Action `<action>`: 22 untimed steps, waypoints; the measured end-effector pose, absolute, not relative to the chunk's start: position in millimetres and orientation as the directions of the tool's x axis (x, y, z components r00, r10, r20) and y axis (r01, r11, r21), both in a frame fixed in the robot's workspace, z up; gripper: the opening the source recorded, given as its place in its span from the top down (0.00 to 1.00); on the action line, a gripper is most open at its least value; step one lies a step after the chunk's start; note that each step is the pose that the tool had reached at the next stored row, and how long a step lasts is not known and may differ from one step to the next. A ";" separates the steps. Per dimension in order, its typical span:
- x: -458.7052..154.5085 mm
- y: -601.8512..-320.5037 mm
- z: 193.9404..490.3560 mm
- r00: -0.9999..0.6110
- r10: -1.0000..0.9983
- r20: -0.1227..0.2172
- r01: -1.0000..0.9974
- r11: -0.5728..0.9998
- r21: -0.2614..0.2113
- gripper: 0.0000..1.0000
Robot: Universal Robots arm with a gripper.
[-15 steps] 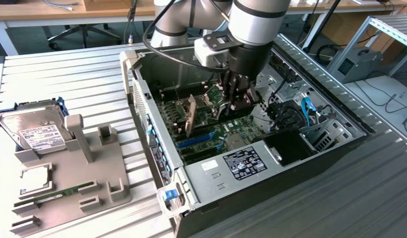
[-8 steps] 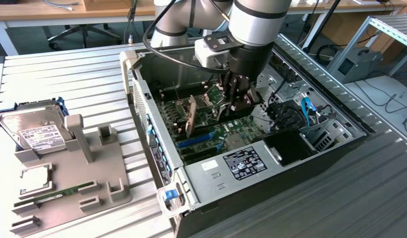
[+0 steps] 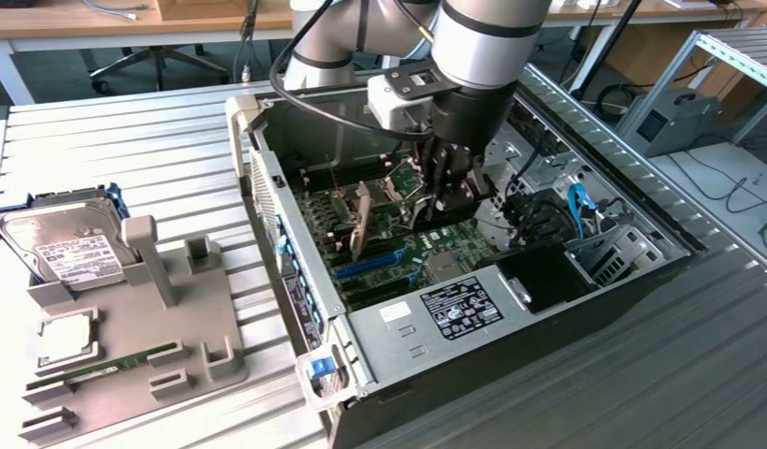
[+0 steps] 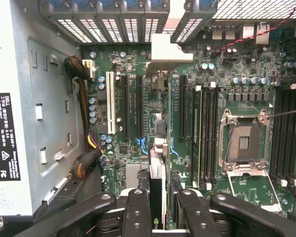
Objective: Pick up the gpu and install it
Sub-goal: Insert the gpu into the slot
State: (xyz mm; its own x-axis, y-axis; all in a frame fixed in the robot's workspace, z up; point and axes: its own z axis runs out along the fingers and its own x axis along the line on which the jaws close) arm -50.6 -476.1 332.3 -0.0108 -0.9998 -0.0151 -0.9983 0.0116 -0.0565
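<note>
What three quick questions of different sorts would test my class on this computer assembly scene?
1. True or false: the hard drive lies inside the computer case.
2. What does the claw grip? A. the gpu B. a RAM stick C. a cable
3. Short answer: is the gripped card standing on edge or lying flat over the motherboard?

Key: 1 false, as it sits outside on the grey holder; 2 A; 3 on edge.
</note>
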 end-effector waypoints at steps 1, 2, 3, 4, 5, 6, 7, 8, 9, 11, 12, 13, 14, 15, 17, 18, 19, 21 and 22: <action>-50.8 -476.2 332.2 -0.011 -1.000 -0.015 -0.998 0.011 -0.057 0.74; -51.3 -476.2 332.1 -0.011 -1.000 -0.015 -0.998 0.012 -0.057 0.74; -52.1 -476.2 331.9 -0.011 -1.000 -0.015 -0.998 0.012 -0.057 0.74; -53.2 -476.2 331.7 -0.011 -1.000 -0.015 -0.998 0.011 -0.056 0.74; -54.9 -476.2 331.4 -0.011 -1.000 -0.015 -0.998 0.012 -0.057 0.74; -56.2 -476.2 331.2 -0.011 -1.000 -0.015 -0.998 0.012 -0.056 0.74; -57.1 -476.2 331.1 -0.011 -1.000 -0.015 -0.998 0.012 -0.057 0.74; -57.7 -476.2 331.0 -0.011 -1.000 -0.015 -0.998 0.012 -0.056 0.74; -58.2 -476.2 330.8 -0.011 -1.000 -0.015 -0.998 0.012 -0.056 0.74; -58.4 -476.2 330.5 -0.011 -1.000 -0.015 -0.998 0.011 -0.056 0.74; -58.5 -476.2 330.3 -0.011 -1.000 -0.015 -0.998 0.011 -0.056 0.74; -58.6 -476.2 330.1 -0.011 -1.000 -0.015 -0.998 0.012 -0.056 0.74; -58.6 -476.2 329.9 -0.011 -1.000 -0.015 -0.998 0.012 -0.056 0.74; -58.6 -476.2 329.6 -0.011 -1.000 -0.015 -0.998 0.012 -0.056 0.74; -58.6 -476.2 328.7 -0.011 -1.000 -0.015 -0.998 0.012 -0.057 0.74; -58.6 -476.2 328.4 -0.011 -1.000 -0.015 -0.998 0.012 -0.056 0.74; -58.6 -476.2 327.9 -0.011 -1.000 -0.015 -0.998 0.012 -0.056 0.74; -58.6 -476.2 326.9 -0.011 -1.000 -0.015 -0.998 0.012 -0.056 0.74; -58.6 -476.2 326.3 -0.011 -1.000 -0.015 -0.998 0.012 -0.056 0.74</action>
